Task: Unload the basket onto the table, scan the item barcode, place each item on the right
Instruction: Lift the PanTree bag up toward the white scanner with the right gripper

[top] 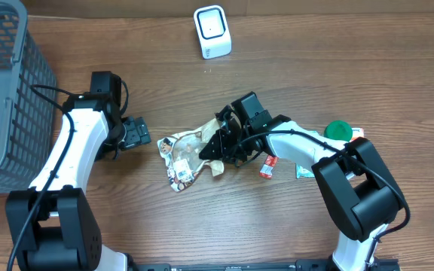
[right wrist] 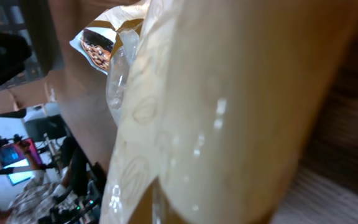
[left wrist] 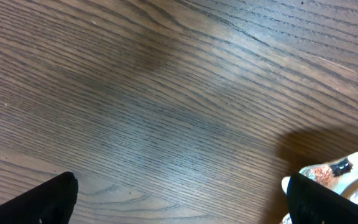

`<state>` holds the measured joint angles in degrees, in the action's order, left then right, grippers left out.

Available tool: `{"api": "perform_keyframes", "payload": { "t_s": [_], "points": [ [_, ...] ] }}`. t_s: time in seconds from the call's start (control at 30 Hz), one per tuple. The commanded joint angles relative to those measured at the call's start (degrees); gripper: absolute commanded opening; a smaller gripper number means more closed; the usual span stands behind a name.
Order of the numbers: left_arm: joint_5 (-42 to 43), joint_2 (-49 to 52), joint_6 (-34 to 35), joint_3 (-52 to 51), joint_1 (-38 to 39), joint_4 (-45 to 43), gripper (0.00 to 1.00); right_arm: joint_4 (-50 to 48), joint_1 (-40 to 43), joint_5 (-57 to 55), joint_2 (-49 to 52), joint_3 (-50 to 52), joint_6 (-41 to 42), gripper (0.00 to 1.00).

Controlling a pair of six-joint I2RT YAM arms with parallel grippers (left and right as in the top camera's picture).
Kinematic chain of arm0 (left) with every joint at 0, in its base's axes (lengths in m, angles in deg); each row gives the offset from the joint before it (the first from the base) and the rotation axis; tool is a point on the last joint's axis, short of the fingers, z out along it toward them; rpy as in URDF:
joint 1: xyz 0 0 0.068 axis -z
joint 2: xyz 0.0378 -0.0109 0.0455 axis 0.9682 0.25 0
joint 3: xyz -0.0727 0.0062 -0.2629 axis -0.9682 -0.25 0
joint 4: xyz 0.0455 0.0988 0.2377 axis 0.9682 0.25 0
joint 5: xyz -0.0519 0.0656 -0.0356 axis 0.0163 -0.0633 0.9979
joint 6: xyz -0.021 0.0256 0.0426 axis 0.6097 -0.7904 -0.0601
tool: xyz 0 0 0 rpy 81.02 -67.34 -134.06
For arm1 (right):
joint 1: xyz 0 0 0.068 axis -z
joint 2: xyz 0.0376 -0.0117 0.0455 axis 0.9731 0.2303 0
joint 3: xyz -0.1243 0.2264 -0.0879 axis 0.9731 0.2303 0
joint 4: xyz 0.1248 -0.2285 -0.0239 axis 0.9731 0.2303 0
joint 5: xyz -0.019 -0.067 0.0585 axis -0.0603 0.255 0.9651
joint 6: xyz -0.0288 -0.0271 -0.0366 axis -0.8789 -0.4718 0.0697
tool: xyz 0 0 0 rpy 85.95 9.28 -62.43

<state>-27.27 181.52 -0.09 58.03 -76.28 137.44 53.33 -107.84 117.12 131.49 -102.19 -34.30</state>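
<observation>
A crinkled cream-and-clear packet (right wrist: 216,124) is being pinched by the right tool (top: 215,146), left tool (top: 136,134) gaping beside it, white scanner (top: 212,31) well beyond.

1. My left arm (top: 60,158): white shell link, black joints, blocky black base.
2. My right arm (top: 301,143): same white shell, bulky black elbow housing.
3. Thin black cables (top: 51,172) trail along both.
4. My left gripper (top: 146,135) and right gripper (top: 208,150): matte black.

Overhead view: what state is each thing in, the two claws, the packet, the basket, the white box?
left gripper: open, holding nothing.
right gripper: shut on the snack packet.
snack packet: crumpled, gripped at one end.
basket: upright.
white scanner: standing upright, away from the packet.
</observation>
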Motion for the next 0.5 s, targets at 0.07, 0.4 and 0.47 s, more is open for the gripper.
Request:
{"api": "perform_keyframes", "payload": {
  "t_s": [0.07,0.4,0.47],
  "points": [
    [-0.8,0.2,-0.1,1.2,-0.1,-0.2,1.0,-0.8,0.8,-1.4,-0.2,-0.3,-0.5,0.04],
    [-0.7,0.2,-0.1,1.2,0.0,-0.2,1.0,0.3,3.6,-5.1,-6.2,-1.9,-9.3,0.04],
    [-0.7,0.2,-0.1,1.2,0.0,-0.2,1.0,3.7,3.5,-10.5,-10.8,-3.4,-12.3,0.04]
  ]
}}
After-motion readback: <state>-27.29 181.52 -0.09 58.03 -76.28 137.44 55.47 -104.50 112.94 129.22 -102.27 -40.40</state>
